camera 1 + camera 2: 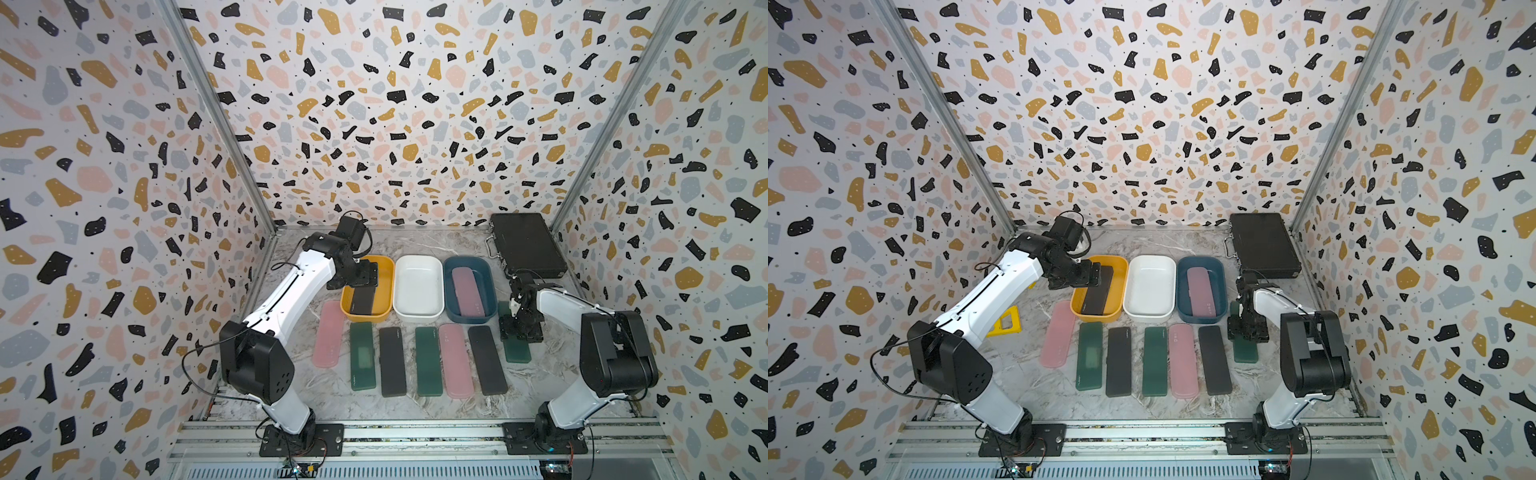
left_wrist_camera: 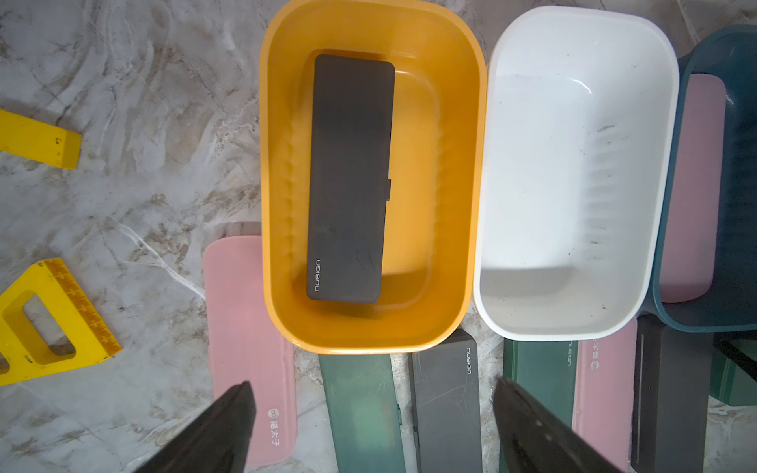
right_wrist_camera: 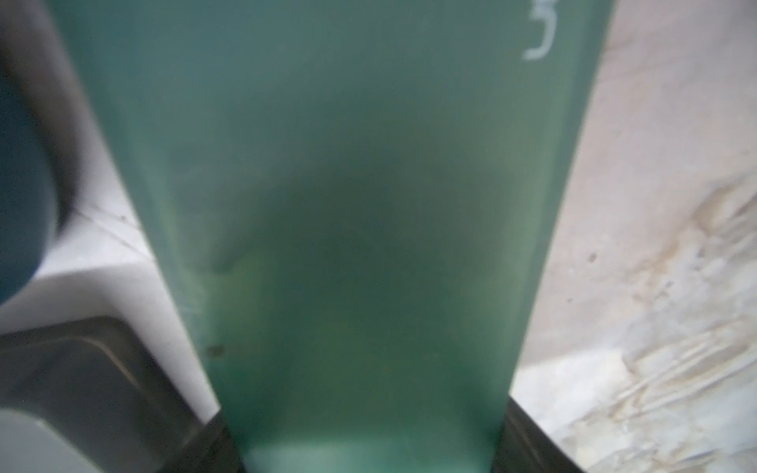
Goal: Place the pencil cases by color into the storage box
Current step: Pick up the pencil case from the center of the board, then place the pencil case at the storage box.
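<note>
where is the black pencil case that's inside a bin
In both top views the black pencil case lies in the yellow bin, leftmost of three, next to the white bin.

Terrazzo-patterned walls (image 1: pixel 395 104) enclose three sides; grey marble-look tabletop (image 1: pixel 374 407); aluminium rails (image 1: pixel 415 434) along the front edge.

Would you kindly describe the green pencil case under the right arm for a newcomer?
On the marble table, find the dark blue plastic tub, rightmost of three. By its near right corner lies a flat dark green pencil case; unlike the six cases rowed before the tubs, it lies alone, the black right hand astride it.
</note>
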Motion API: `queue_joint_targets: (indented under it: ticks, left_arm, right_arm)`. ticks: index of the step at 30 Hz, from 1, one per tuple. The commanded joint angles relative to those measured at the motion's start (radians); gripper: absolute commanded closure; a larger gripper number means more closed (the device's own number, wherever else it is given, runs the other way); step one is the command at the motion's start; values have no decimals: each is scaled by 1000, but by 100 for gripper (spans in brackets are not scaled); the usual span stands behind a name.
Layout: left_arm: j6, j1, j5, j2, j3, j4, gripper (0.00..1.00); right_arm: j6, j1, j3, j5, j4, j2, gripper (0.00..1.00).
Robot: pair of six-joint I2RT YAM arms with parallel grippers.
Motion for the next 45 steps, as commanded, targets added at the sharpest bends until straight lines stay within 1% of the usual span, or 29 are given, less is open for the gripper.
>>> queue_joint_targets:
  ticks: [1,8,16,21,27,30,35,45]
  left_arm:
    - [-3,-7,2,-35,-16,13,5]
    - [-9,-7,1,-54,-39,25,5]
    - [-13,-6,3,-68,-53,28,5]
    - [-12,-6,2,-74,-61,34,5]
    - [-14,-6,2,-79,-70,41,5]
    - [-14,-7,-1,-80,-71,42,5]
    - [-18,-7,-12,-84,-76,34,5]
    - [-32,-6,-34,-115,-77,6,5]
  right_arm:
    - [13,-4,-2,27,-26,-51,39]
    - [3,-5,34,68,-91,-137,40]
    - [-3,-5,118,78,-177,-213,40]
    - [12,-5,175,31,-218,-254,41]
    - [58,14,225,-35,-220,-281,41]
    - [77,44,252,-41,-226,-273,41]
    - [117,133,306,-37,-221,-234,41]
    - [194,314,482,-22,-210,-91,42]
